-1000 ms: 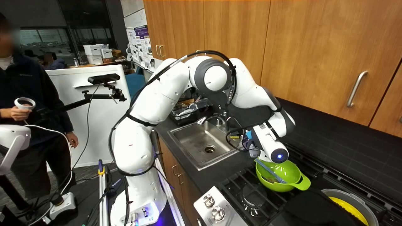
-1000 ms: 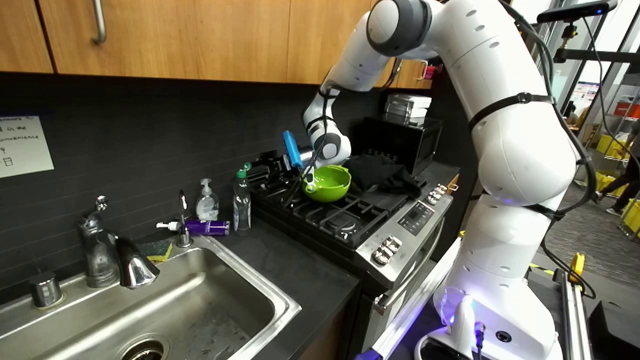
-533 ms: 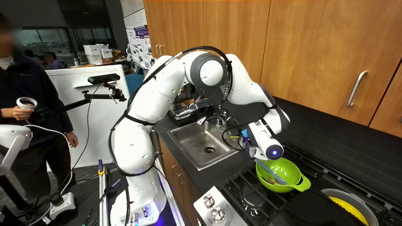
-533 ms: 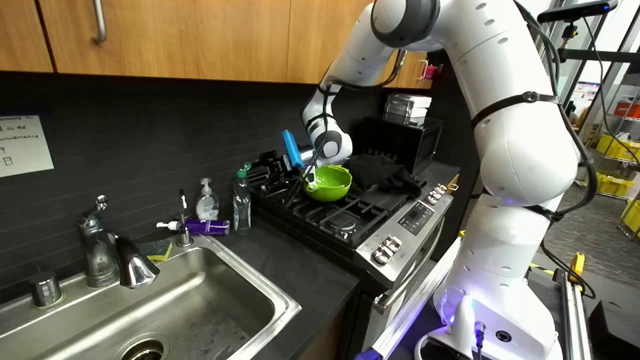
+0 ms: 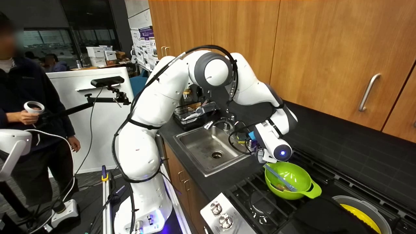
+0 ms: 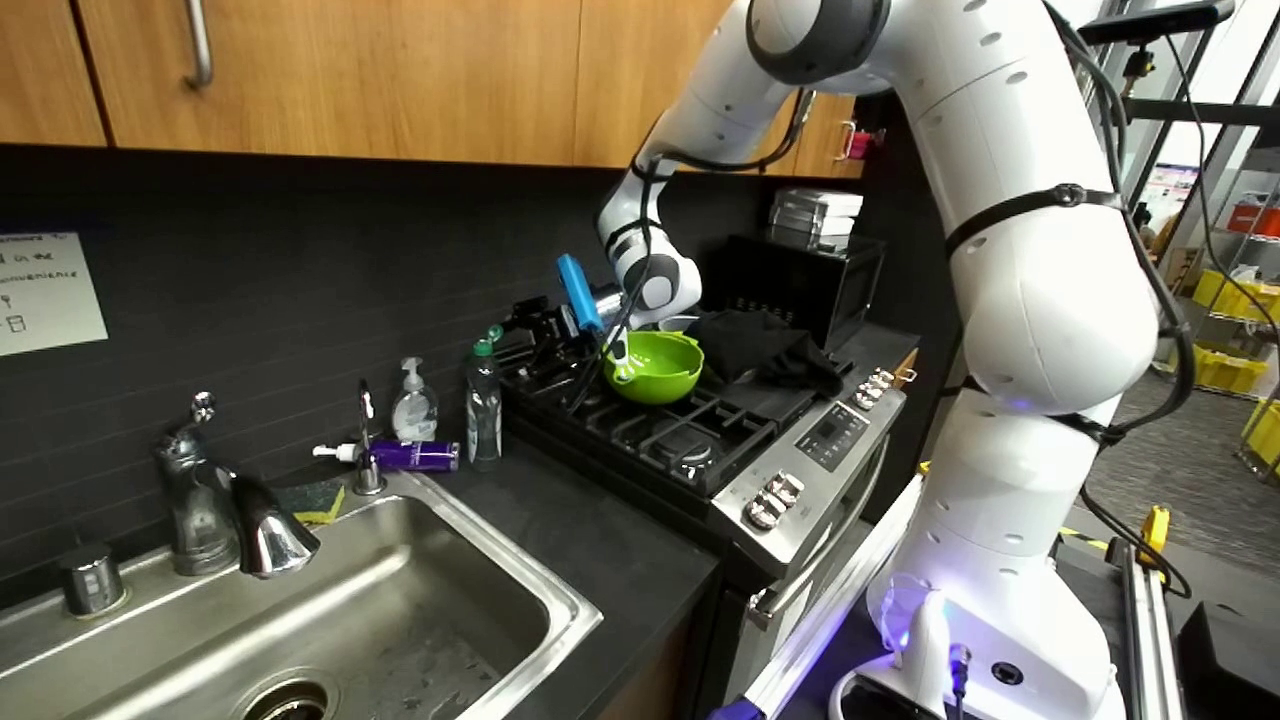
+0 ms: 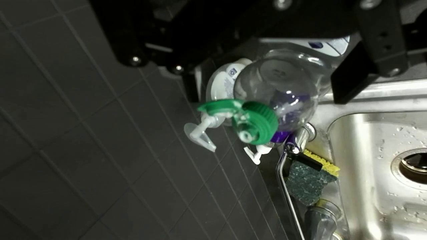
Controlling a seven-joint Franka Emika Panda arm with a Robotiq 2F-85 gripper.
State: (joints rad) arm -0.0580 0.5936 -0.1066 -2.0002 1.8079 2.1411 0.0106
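Note:
My gripper (image 7: 272,86) is open in the wrist view, with its two black fingers (image 7: 353,76) wide apart. A clear bottle (image 7: 283,83) with an open green flip cap (image 7: 257,123) shows between the fingers, with gaps on both sides. The same bottle (image 6: 484,410) stands upright on the counter beside the stove in an exterior view, with the gripper (image 6: 515,340) just above and behind it. A clear pump soap bottle (image 7: 222,81) stands beside it near the wall. A purple pump bottle (image 6: 415,456) lies on its side by the sink. The gripper holds nothing.
A green bowl (image 5: 286,194) with a bluish utensil (image 5: 281,178) sits on the stove under the forearm. A black cloth (image 6: 765,350) lies beyond it. The sink (image 5: 208,146), small tap (image 7: 283,186) and sponge (image 7: 307,183) are close by. A dark tiled wall (image 7: 100,150) borders the counter.
The arm has shifted slightly toward the sink side and its wrist has risen a little. The bottles and the bowl have not visibly moved.

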